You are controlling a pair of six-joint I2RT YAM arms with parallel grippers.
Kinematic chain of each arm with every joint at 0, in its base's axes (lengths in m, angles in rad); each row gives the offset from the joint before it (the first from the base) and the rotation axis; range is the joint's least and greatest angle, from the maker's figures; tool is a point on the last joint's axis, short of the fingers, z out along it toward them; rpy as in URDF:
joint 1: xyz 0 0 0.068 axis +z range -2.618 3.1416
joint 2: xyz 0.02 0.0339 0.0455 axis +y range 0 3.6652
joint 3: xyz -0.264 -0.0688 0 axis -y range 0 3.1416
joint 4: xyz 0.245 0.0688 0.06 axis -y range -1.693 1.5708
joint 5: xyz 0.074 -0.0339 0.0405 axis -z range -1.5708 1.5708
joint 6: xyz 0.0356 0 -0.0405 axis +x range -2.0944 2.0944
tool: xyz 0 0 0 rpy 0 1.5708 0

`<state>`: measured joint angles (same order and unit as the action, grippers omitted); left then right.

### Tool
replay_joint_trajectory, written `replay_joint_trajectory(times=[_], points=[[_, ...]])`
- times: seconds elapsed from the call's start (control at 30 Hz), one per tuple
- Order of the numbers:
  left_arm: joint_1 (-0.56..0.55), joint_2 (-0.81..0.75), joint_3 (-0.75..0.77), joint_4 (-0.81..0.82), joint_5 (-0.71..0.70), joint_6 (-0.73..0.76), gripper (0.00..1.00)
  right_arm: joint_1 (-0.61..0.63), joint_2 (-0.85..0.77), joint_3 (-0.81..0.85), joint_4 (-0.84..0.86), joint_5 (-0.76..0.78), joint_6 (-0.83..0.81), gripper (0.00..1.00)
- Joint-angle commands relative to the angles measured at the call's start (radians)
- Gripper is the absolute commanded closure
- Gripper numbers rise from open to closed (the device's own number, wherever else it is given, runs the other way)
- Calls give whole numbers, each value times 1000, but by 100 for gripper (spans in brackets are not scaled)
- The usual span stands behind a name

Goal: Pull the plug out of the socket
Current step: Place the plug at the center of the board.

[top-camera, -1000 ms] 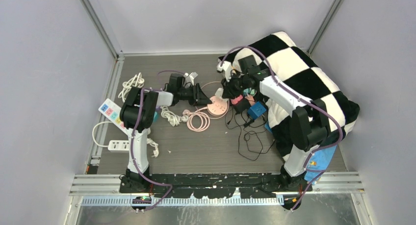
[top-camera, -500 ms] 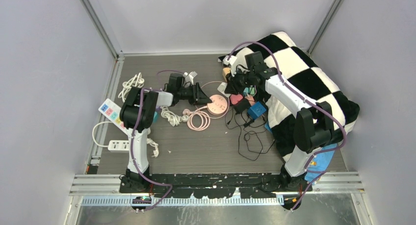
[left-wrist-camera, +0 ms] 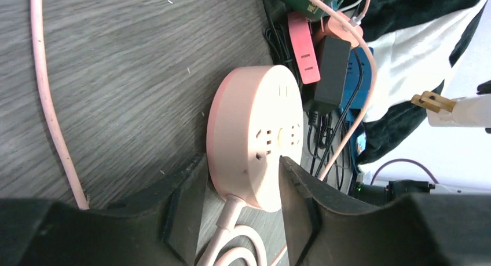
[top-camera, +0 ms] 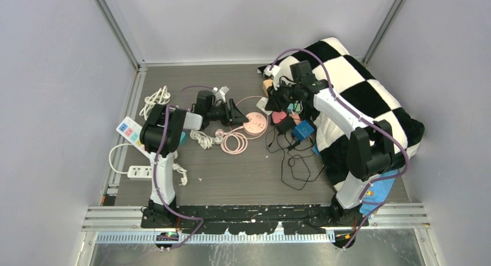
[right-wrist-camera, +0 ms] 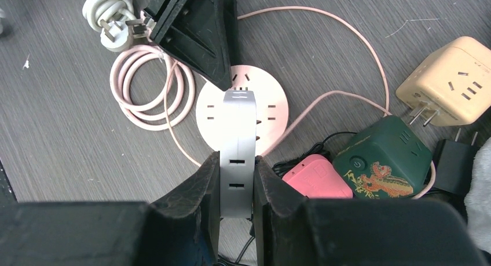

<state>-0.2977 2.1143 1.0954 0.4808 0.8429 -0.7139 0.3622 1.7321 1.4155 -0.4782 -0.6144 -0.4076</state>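
Above the socket (right-wrist-camera: 271, 105), right hand (right-wrist-camera: 237, 163) has lifted the plug (right-wrist-camera: 238, 124).

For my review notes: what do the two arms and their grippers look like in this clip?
Both the left arm and the right arm have white links joined by chunky black joints. A purple cable loops loosely along each. The left gripper and the right gripper are matte black, with thick wedge-shaped fingers. No markings are legible.

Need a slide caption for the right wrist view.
Right hand holds the white plug clear above the round pink socket.
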Motion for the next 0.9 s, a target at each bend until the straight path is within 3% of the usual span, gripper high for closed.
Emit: replay_joint_trajectory(times=[0.0,0.23,0.67,0.87], points=[[12,-68,-37,93,-51,24,44,-10,-25,-2,43,-28,16,99],[12,-125,-92,167,-62,19,19,-29,-35,-4,41,-30,15,99],[12,-254,-222,320,-137,65,12,-102,-91,-38,66,82,-3,99],[12,-291,-248,315,-172,96,11,-121,-91,-64,106,230,-12,92]])
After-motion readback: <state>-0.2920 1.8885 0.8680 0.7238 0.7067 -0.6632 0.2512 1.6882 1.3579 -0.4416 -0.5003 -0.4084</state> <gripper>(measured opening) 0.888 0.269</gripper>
